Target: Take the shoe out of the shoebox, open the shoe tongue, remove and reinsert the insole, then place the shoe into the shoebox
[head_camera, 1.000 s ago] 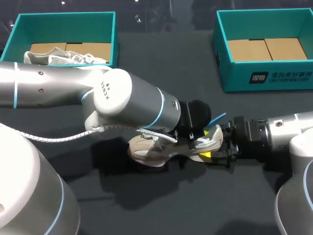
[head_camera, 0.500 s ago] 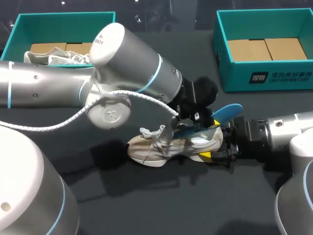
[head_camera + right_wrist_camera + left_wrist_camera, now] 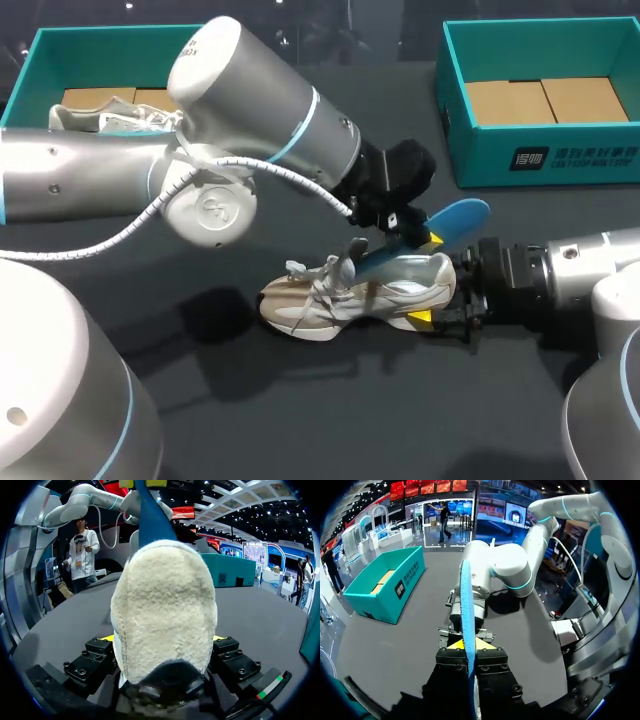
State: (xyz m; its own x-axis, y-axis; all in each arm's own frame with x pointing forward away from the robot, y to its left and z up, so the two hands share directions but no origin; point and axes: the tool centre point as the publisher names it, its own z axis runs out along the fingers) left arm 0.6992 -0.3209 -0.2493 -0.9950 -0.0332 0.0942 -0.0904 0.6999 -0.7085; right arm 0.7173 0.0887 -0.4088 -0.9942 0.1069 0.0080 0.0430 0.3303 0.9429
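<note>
Shoe (image 3: 340, 298), pale, laced: upright on its sole at the middle of the dark table (image 3: 300, 400), outside both boxes, heel clamped from two sides by the right gripper (image 3: 450, 297). Insole (image 3: 462, 217), blue: tilted, lower end at the shoe's opening, upper end raised over the heel, pinched in the left gripper (image 3: 418, 232). Left shoebox (image 3: 150, 35), teal: holds a second shoe (image 3: 120, 118). Right shoebox (image 3: 530, 150), teal: cardboard floor showing.

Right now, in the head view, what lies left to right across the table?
Left box holding a spare shoe → shoe on the table → right box. The insole overlaps the shoe, so I leave it out.
</note>
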